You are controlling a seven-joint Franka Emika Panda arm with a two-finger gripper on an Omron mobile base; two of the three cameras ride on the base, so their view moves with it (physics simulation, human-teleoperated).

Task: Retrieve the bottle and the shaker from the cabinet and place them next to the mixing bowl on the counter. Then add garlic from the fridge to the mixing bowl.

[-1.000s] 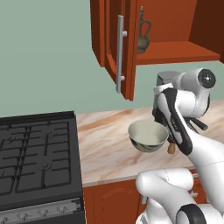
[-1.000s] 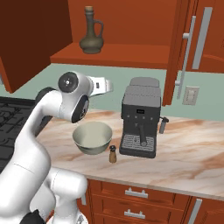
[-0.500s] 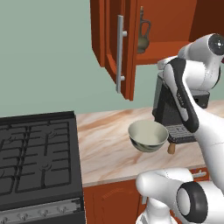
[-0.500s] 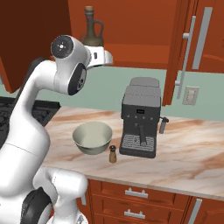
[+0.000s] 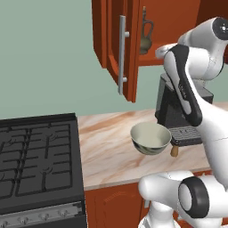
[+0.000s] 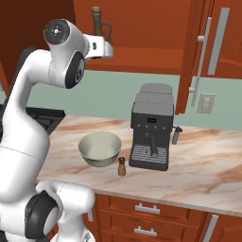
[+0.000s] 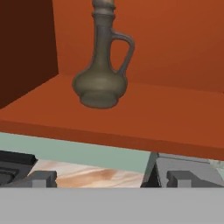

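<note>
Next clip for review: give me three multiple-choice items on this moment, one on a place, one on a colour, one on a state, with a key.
1. Where does the dark olive bottle with a handle stand?
A. on the cabinet shelf
B. on the counter
C. on the stove

2. What colour is the coffee machine?
A. red
B. dark grey
C. white

3. How does the small brown shaker with a dark cap stand?
A. lying on its side
B. inside the bowl
C. upright on the counter

Key: 1 A, the hand view shows it on the red-brown cabinet shelf. 2 B, its body is dark grey in both base views. 3 C, it stands upright on the marble counter, between the pale mixing bowl and the machine.
</note>
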